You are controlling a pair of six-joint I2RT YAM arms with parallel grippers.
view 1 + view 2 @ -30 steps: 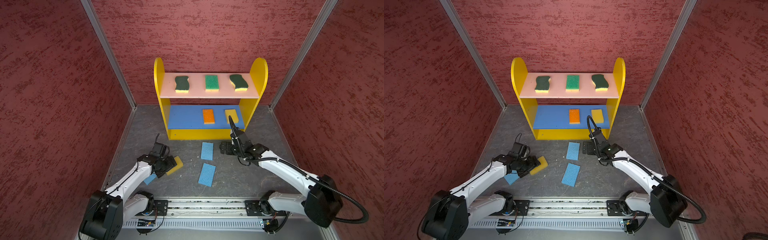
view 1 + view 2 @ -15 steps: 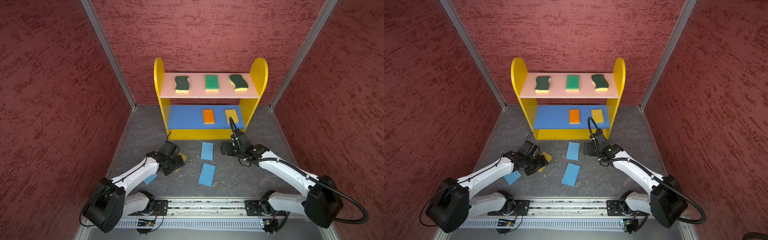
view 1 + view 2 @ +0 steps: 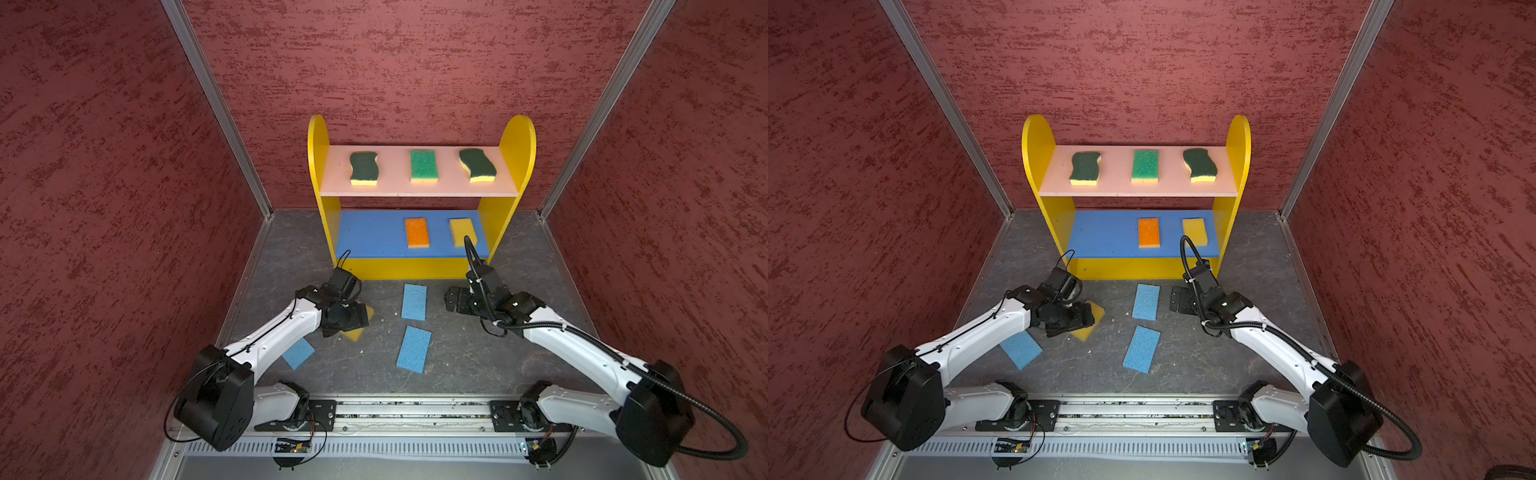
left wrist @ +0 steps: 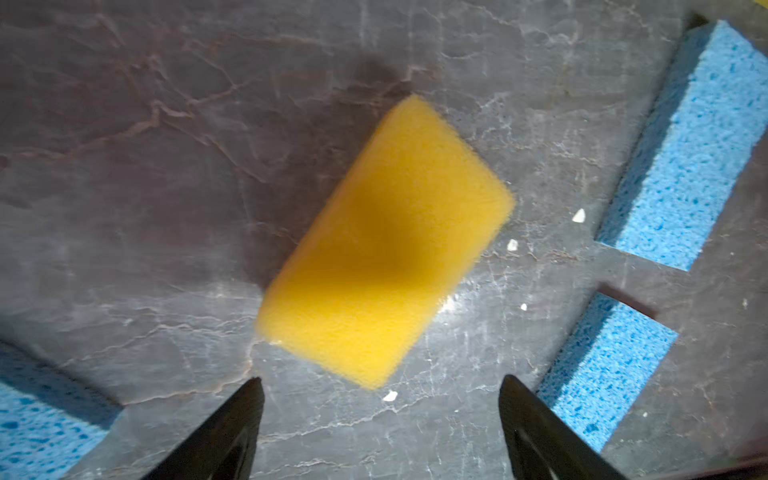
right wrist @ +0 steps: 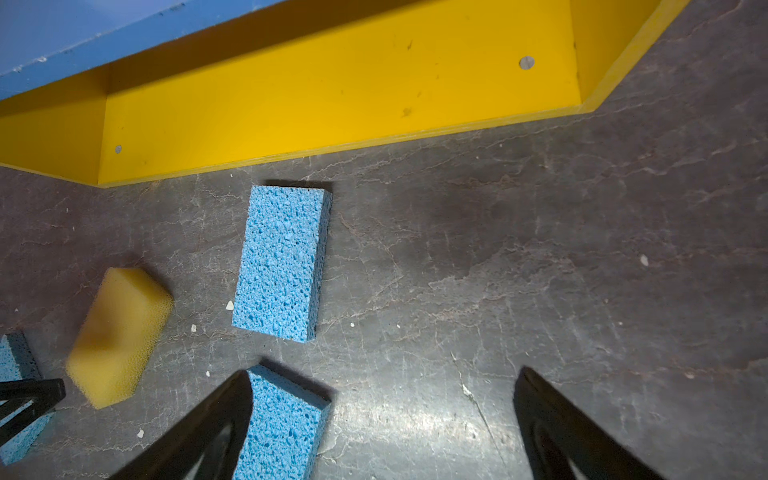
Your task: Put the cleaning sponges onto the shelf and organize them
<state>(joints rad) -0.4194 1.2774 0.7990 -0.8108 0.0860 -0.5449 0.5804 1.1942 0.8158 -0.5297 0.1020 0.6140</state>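
Note:
The shelf (image 3: pixel 395 185) (image 3: pixel 1121 187) stands at the back. Its pink top board holds two dark-green wavy sponges (image 3: pixel 364 168) (image 3: pixel 478 165) and a bright green sponge (image 3: pixel 423 166). An orange sponge (image 3: pixel 417 232) and a yellow sponge (image 3: pixel 462 231) lie on the blue board. On the floor are three blue sponges (image 3: pixel 414 302) (image 3: pixel 414 349) (image 3: pixel 298 353) and another yellow sponge (image 4: pixel 386 245) (image 3: pixel 1092 320), blurred. My left gripper (image 4: pixel 380 386) (image 3: pixel 349 316) hovers open over it, holding nothing. My right gripper (image 5: pixel 382 378) (image 3: pixel 453 301) is open beside a blue sponge (image 5: pixel 282 257), empty.
Red walls close in the grey floor on three sides. The arm bases sit on a metal rail (image 3: pixel 415 409) along the front edge. The shelf's yellow bottom tier (image 5: pixel 332 95) opens toward the arms. Small white crumbs dot the floor.
My left arm has swung right and now covers the yellow floor sponge, with its jaws slightly wider. The right arm has hardly moved.

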